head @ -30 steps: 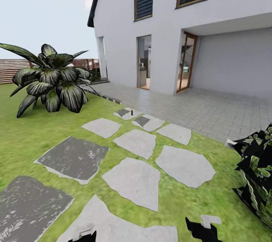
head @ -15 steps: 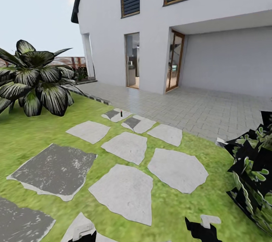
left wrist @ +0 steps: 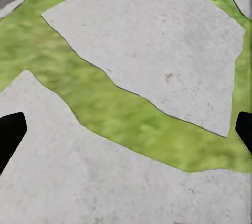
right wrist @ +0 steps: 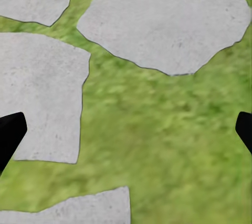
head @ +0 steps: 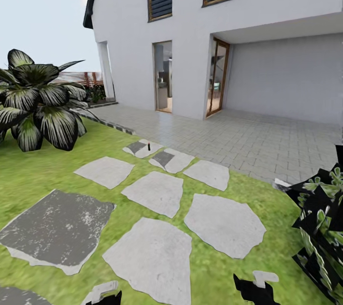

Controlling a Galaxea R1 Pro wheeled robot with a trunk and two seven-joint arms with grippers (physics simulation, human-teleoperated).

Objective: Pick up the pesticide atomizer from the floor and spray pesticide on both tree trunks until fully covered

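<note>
Garden lawn (head: 43,162) with stepping stones (head: 157,190), white house (head: 267,33) behind.

My left gripper (left wrist: 126,132) and right gripper (right wrist: 126,132) both hang spread wide and carry nothing, above stone and grass. The pesticide atomizer (head: 148,146) stands far ahead, slightly left of centre, on the last stone. I think I should drive straight along the stones and stop just short of it.

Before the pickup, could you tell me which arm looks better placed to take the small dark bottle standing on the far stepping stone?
Neither yet, perhaps slightly left. The pesticide atomizer stands far ahead, left of centre. The left gripper and right gripper both hang open over nearby stones and grass.
</note>
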